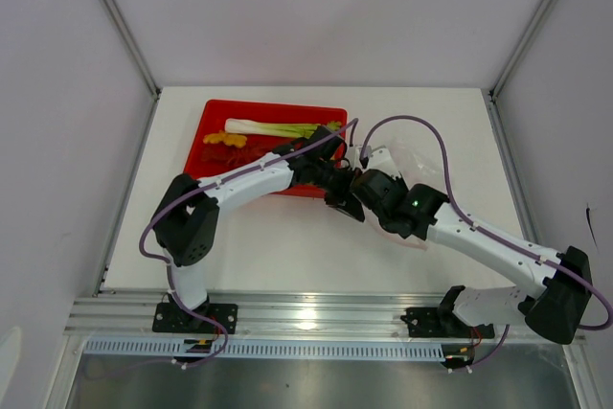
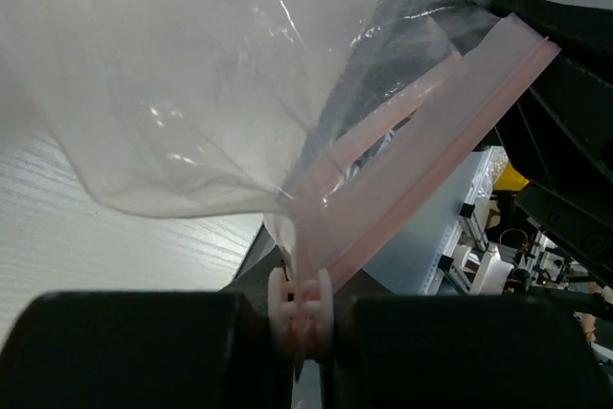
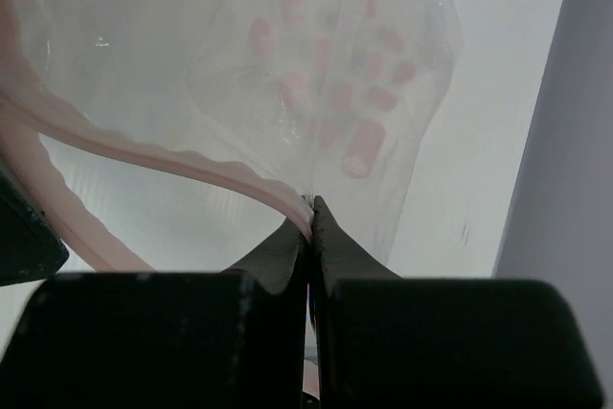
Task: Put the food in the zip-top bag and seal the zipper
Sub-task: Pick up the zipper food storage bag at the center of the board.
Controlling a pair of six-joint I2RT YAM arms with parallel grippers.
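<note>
The clear zip-top bag (image 1: 407, 168) is held up off the table by both grippers, right of the red tray. My left gripper (image 1: 342, 200) is shut on its pinkish-red zipper strip (image 2: 412, 174), which runs up and right from the fingertips (image 2: 330, 299); the clear bag (image 2: 182, 74) billows above. My right gripper (image 1: 367, 187) is shut on the zipper strip (image 3: 182, 168) too, with the bag (image 3: 287, 55) hanging beyond it. The food stays in the tray: a white-and-green leek (image 1: 278, 127), orange and yellow pieces (image 1: 222, 140) and red chillies (image 1: 225, 155).
The red tray (image 1: 215, 112) sits at the table's back left. Grey walls and frame posts enclose the white table (image 1: 287, 237). An aluminium rail (image 1: 306, 311) runs along the near edge. Purple cables loop over both arms.
</note>
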